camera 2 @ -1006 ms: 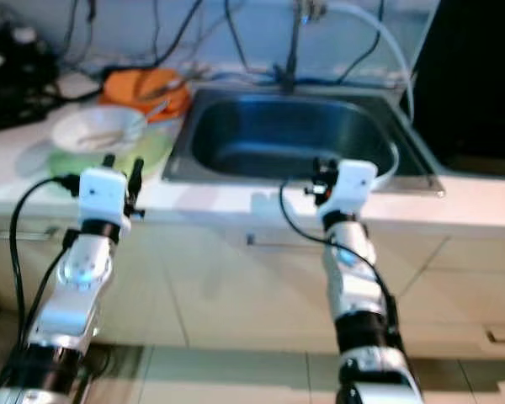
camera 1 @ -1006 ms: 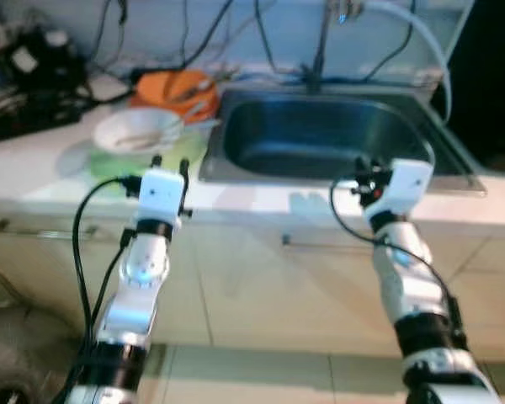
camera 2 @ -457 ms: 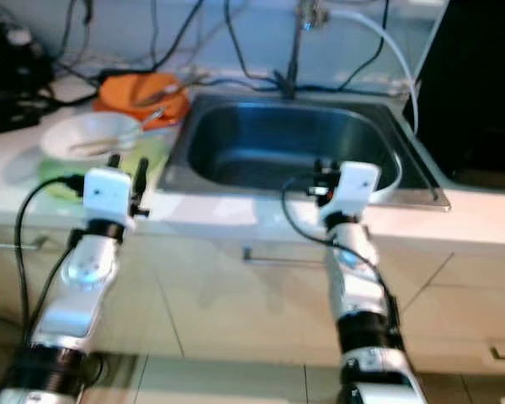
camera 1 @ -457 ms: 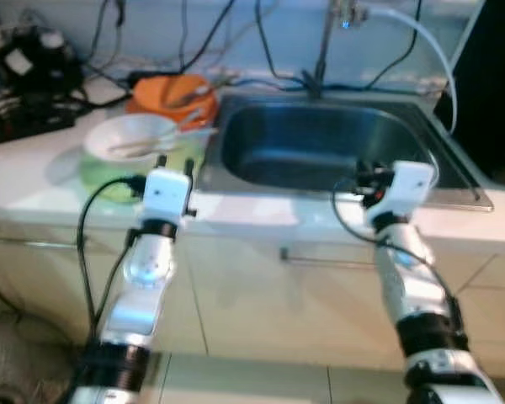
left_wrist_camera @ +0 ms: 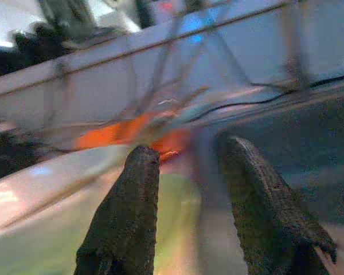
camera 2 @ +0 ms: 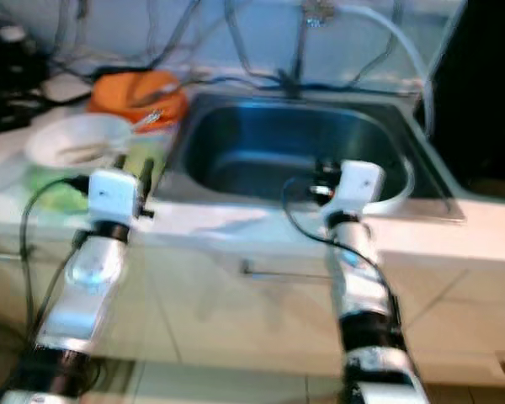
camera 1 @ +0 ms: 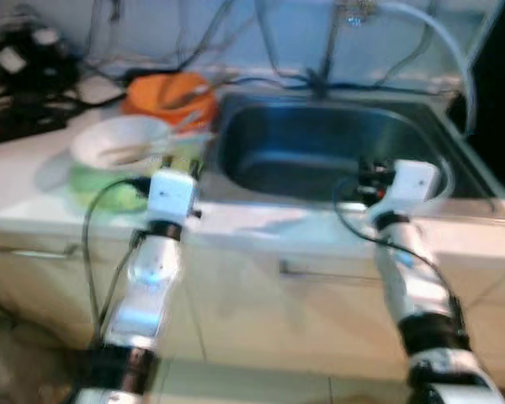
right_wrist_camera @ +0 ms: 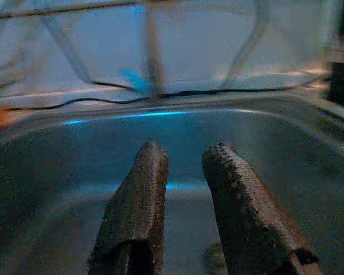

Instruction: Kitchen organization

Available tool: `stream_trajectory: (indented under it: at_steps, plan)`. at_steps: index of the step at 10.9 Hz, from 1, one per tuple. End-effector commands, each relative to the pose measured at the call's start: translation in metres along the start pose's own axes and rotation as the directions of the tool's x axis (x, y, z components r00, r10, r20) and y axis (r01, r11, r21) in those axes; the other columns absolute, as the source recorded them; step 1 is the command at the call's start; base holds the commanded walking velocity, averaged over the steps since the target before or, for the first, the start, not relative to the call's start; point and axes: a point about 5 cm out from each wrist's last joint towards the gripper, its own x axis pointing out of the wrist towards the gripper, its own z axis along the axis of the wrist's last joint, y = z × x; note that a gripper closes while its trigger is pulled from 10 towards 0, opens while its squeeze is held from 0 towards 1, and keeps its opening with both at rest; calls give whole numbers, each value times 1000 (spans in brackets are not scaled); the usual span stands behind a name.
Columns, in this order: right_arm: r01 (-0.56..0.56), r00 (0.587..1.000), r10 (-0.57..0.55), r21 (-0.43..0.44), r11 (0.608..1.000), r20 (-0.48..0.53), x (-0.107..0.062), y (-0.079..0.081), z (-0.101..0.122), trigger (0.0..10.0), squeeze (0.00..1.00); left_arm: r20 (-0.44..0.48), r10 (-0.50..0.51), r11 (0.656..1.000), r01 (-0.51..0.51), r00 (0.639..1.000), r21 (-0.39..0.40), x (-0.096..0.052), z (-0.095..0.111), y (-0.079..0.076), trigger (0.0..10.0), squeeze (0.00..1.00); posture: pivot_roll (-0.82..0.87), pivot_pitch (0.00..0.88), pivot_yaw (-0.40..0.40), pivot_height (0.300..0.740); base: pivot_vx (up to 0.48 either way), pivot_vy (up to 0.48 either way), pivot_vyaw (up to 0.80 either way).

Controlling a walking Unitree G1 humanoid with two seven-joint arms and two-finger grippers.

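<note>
Steel sink [camera 1: 320, 147]: centre of the frame, set in a pale counter [camera 1: 34, 189]. White bowl [camera 1: 118, 145]: left of centre, resting on a green plate [camera 1: 97, 181]. Orange bowl [camera 1: 168, 94]: upper left, behind the white bowl, beside the sink's corner. Left gripper [left_wrist_camera: 189, 189]: lower centre-left, at the counter's front edge near the green plate, fingers parted, nothing held. Right gripper [right_wrist_camera: 183, 189]: centre-right, at the sink's front rim, fingers slightly apart, nothing held.
</note>
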Motion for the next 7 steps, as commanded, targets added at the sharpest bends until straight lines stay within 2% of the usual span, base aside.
stream_trajectory:
  at_steps: [1,6,7]
  plan:
    - [-19,1000,19,10,1000,19,3,8,5,10000,0,11,2,1000,-2,1000,16,1,2,6,10000,0,139,47,-8,740,322,0,0]
    - [-20,1000,19,13,1000,16,3,9,3,10000,0,27,-17,1000,17,999,17,0,5,3,10000,0,141,48,-7,740,321,0,0]
    - [-20,1000,20,15,1000,14,2,9,2,10000,0,42,-26,999,26,999,19,0,7,3,10000,0,142,49,-7,740,0,0,0]
